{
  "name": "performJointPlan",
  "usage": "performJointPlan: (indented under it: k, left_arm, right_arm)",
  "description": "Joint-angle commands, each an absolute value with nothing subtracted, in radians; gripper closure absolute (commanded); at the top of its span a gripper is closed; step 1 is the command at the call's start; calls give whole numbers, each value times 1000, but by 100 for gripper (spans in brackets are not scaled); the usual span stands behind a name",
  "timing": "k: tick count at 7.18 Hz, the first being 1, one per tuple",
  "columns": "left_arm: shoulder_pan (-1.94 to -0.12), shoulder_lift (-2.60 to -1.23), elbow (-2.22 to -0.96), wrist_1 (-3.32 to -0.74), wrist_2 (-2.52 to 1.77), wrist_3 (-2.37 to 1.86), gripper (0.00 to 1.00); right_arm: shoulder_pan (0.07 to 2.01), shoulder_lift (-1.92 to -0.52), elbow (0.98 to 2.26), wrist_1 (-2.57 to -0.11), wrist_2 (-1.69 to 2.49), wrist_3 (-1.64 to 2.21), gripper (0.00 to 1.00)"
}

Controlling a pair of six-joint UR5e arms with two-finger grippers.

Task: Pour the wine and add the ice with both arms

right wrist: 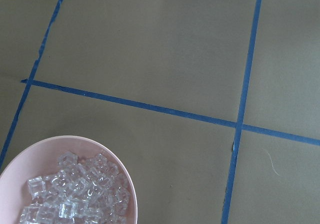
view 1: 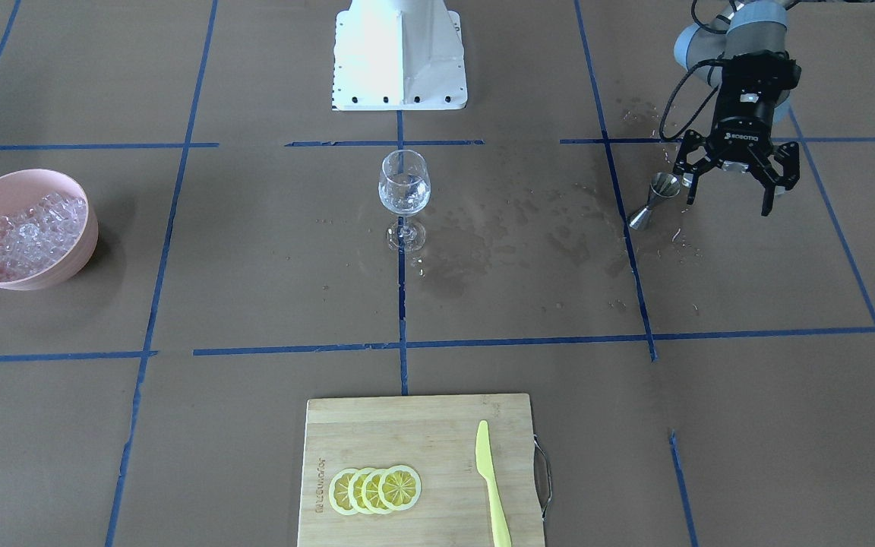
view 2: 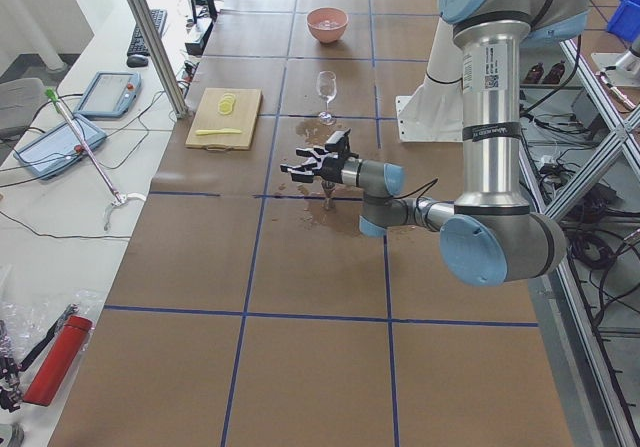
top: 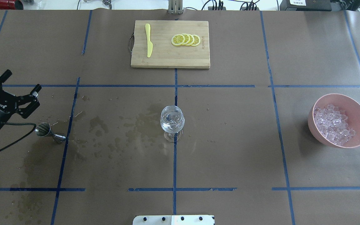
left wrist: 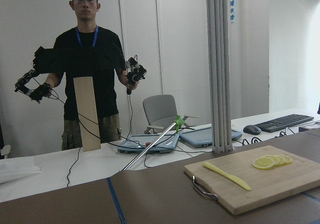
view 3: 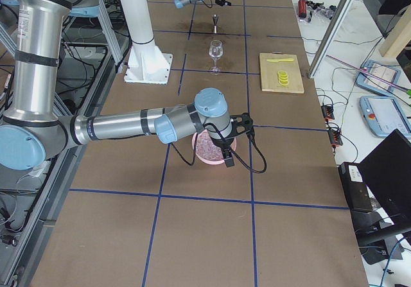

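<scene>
The glass stands mid-desk with a little wine in it, so I judge the pouring done and ice the next step. The ice is heaped in a pink bowl far out on the robot's right, well apart from the glass. The right arm is the nearer one. The right end effector hangs by the bowl, and its wrist view puts the ice low and left of centre; it is open. The left end effector, marked ROBOTIQ, is spread wide and grasps nothing, with the jigger upright just beside it. The board bears writing too small to read
</scene>
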State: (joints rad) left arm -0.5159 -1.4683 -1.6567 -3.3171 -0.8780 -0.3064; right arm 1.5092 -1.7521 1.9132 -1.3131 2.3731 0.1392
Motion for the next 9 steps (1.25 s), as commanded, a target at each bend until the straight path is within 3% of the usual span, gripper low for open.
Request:
performJointPlan:
  k: [1,7,9]
  left_arm:
    - [-772,-1515,-1657,-3085,-1198,-189,1]
    - [-1389,-1577,-1657,-2359,-1994,115,0]
    - [-1436,-1592,-1669,-2025,-2023,115,0]
  right_arm:
    - [1509,-1753,1913,-1313,2373,138,0]
    - [1509,-1763,1911,-1312,2373,132,0]
    - [1509,-1766,1911,-1312,2373,130,0]
